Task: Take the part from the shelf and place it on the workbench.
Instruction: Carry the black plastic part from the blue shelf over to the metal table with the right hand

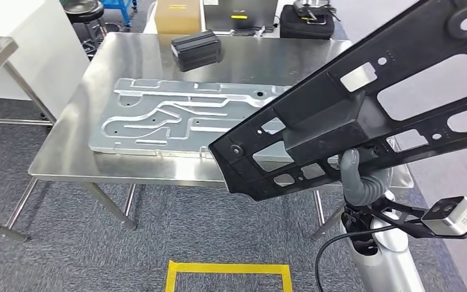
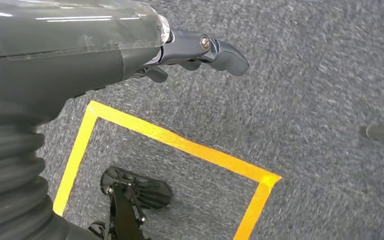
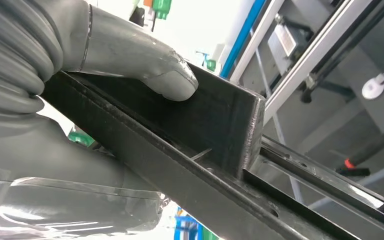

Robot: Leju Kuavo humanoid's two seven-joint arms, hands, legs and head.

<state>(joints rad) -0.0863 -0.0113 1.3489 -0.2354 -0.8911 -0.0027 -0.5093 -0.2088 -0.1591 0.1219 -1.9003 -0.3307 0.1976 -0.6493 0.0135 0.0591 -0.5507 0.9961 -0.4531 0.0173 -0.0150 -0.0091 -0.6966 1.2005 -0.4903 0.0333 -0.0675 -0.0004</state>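
Robot hand on the right (image 1: 365,179) comes up from below and grips the black part (image 1: 365,109), a long flat frame full of cut-out windows and small holes. Its grey fingers sit under the raised block in the middle of the part, and in the right wrist view the thick grey thumb (image 3: 165,75) presses flat on the side of that block, so the part (image 3: 215,150) is clamped between thumb and palm. The part is held up in the air, tilted, its lower end toward the near right edge of the steel table (image 1: 127,67) and its far end rising off to the right.

On the table lies a big silver plate (image 1: 176,118) with milled channels, and behind it a small black case (image 1: 197,50).

The left robot hand (image 2: 200,52) hangs low over grey carpet, holding nothing, its dark fingers loosely curled. Yellow tape (image 2: 180,142) marks a square on the floor below it.
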